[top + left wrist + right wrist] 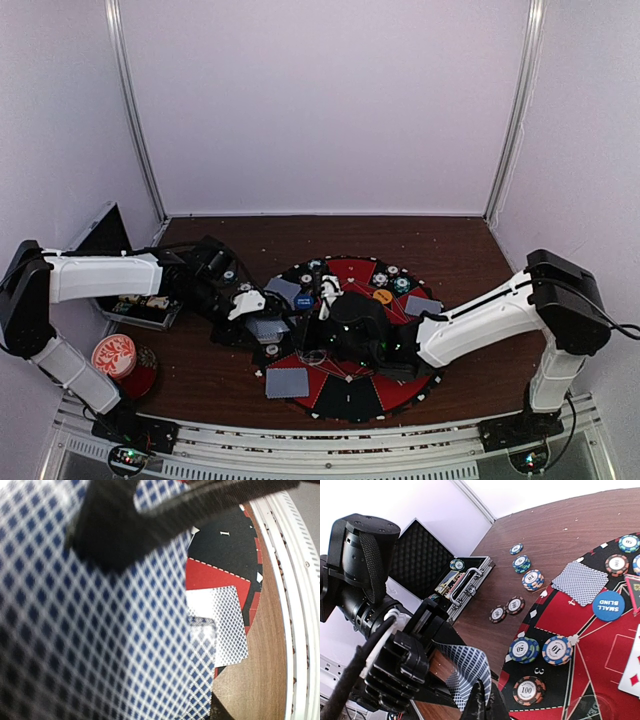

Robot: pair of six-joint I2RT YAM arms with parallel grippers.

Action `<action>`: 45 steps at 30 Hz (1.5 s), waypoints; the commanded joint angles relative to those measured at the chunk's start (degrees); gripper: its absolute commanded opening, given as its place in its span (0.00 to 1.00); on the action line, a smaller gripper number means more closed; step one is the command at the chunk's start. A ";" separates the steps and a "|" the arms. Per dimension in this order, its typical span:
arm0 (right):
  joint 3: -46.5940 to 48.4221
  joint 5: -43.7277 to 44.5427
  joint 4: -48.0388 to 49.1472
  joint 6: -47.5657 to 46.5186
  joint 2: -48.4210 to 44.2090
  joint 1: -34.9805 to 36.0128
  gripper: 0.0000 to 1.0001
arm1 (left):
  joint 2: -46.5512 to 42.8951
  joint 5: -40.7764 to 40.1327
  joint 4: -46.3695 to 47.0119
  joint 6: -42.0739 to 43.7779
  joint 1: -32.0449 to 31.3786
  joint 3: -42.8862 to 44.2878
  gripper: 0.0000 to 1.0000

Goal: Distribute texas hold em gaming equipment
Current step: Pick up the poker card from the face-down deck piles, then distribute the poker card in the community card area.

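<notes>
Checked left hand [250, 305]: closed on a deck of playing cards [465, 672], held clear of the surface [470, 250] above the left rim of the mat [350, 402], left of centre. Checked right hand [481, 707]: closed at the lower corner of that deck, apparently pinching the outermost card. Number of cards caught not confirmable, with the pinch at the very bottom of the right wrist view. From the left wrist view: patterned card back filling almost everything, one dark finger [115, 530] laid across it.

Elsewhere noted: dealt cards [287, 381] face down on the mat toward the near edge, with others toward the left and right edges. Poker chips [557, 650] in short stacks on the mat's left rim, and more loose on bare wood between the mat and the open case [465, 577] at the left edge. Blue button disc [608, 605] and orange button disc [383, 296] on the mat's far half.

Handling, as judged: expect light, thin, flexible cards, slick against one another and liable to slide out in pairs or fan if pulled carelessly. Take by a corner or short edge with a shallow pinch and draw flat along the deck face rather than peeling outward. Treat chips as rigid and heavier for their bulk, prone to rolling on edge. Grip across the rim, one stack at a time.
</notes>
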 commanded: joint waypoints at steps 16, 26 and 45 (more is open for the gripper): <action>-7.40 -13.05 -48.60 -17.35 -32.67 -15.74 0.00 | -1.28 3.62 -0.88 1.12 -0.56 0.32 0.39; -2.13 -22.75 -65.31 -31.42 -29.93 -21.73 0.00 | -2.03 3.78 -0.88 1.06 -0.49 0.26 0.39; 1.81 -25.14 -69.40 -36.79 -19.70 -24.61 0.00 | -2.48 5.41 -1.76 1.65 -0.55 0.44 0.39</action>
